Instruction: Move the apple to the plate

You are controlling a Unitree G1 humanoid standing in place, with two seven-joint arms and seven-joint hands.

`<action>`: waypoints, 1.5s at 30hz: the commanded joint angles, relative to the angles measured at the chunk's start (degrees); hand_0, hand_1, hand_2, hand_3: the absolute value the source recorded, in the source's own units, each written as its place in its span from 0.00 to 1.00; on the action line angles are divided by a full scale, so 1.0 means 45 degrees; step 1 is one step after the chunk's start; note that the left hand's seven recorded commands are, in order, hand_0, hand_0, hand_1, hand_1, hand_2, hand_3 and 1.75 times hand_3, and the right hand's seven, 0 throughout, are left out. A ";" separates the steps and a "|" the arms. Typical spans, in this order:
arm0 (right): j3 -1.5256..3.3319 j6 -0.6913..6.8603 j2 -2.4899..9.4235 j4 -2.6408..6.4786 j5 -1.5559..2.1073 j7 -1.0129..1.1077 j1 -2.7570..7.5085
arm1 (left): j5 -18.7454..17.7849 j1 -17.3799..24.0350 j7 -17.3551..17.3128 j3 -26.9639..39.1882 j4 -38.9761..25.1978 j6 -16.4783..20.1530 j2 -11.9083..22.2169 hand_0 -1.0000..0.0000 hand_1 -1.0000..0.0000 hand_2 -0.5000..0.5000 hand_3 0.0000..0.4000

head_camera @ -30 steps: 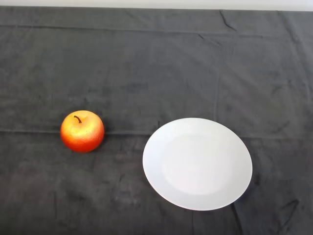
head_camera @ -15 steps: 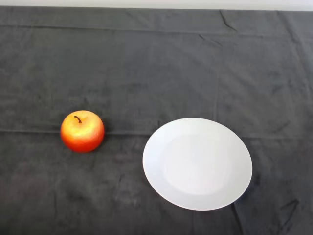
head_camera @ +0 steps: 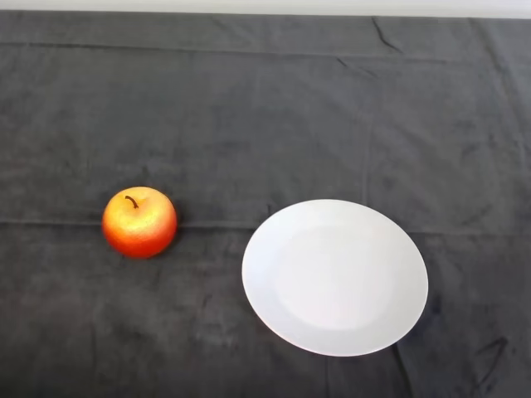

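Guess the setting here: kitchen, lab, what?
Probably a staged test table, not a kitchen: a dark cloth covers it, with only an apple and a bare white plate on it.

A table draped in a dark grey, creased cloth carries a red-and-yellow apple sitting stem up at the left and, well apart, a white plate at the right.

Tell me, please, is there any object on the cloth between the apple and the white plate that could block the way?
No, nothing visible stands between them. The apple sits upright on the dark cloth, to the left of the white plate and apart from it. Only bare cloth lies in the gap, and the plate holds nothing.
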 commanded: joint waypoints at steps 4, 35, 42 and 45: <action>-0.0080 0.0008 -0.0079 0.0156 0.0061 -0.0016 -0.0088 | 0.0975 -0.0641 -0.0687 -0.0874 -0.0785 -0.0109 -0.0258 1.00 1.00 0.50 0.00; -0.0092 0.0063 -0.0086 0.0023 0.0082 0.0002 -0.0021 | 0.4154 -0.1106 -0.5464 -0.4875 -0.0916 -0.0074 -0.2233 1.00 1.00 0.50 0.00; -0.0094 0.0076 -0.0087 -0.0003 0.0085 0.0006 -0.0008 | 0.4895 -0.1415 -0.5847 -0.5736 -0.0960 0.0049 -0.2891 1.00 1.00 0.50 0.00; -0.0096 0.0081 -0.0087 -0.0013 0.0086 0.0007 -0.0003 | 0.5185 -0.1494 -0.5953 -0.6068 -0.1017 0.0029 -0.3175 1.00 1.00 0.50 0.00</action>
